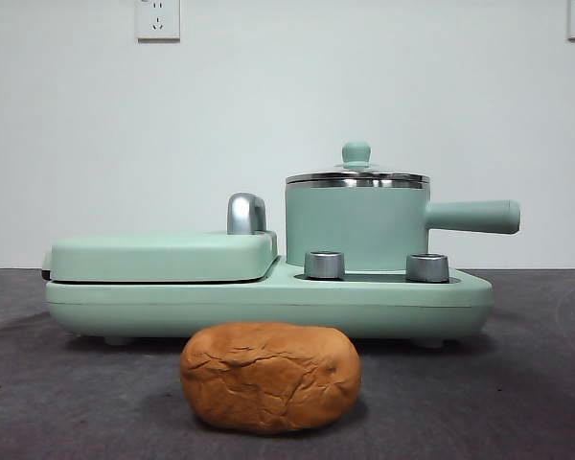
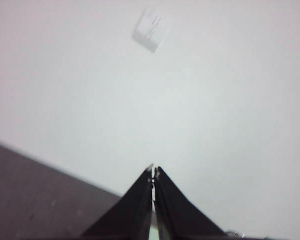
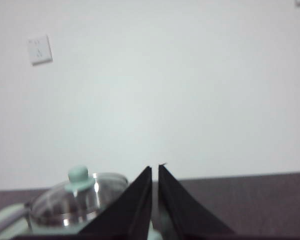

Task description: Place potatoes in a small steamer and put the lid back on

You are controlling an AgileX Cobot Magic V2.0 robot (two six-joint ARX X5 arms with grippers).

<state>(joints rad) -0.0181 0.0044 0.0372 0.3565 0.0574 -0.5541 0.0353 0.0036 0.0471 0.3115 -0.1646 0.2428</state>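
The potato [image 1: 270, 376], an orange-brown cracked lump, lies on the dark table in front of the appliance in the front view. The small steamer [image 1: 356, 228], a mint-green pot with a side handle [image 1: 472, 216], stands on the right of the appliance base. The glass lid [image 1: 356, 176] with its mint knob sits on the pot; it also shows in the right wrist view [image 3: 80, 197]. My right gripper [image 3: 155, 167] is shut and empty, above and short of the lid. My left gripper [image 2: 153, 169] is shut and empty, facing the wall. Neither arm shows in the front view.
A flat mint-green griddle [image 1: 161, 255] with a chrome handle [image 1: 246, 213] covers the left of the appliance base [image 1: 268, 299]. Two steel knobs [image 1: 325, 264] sit in front of the pot. White wall sockets [image 1: 158, 18] are on the wall behind.
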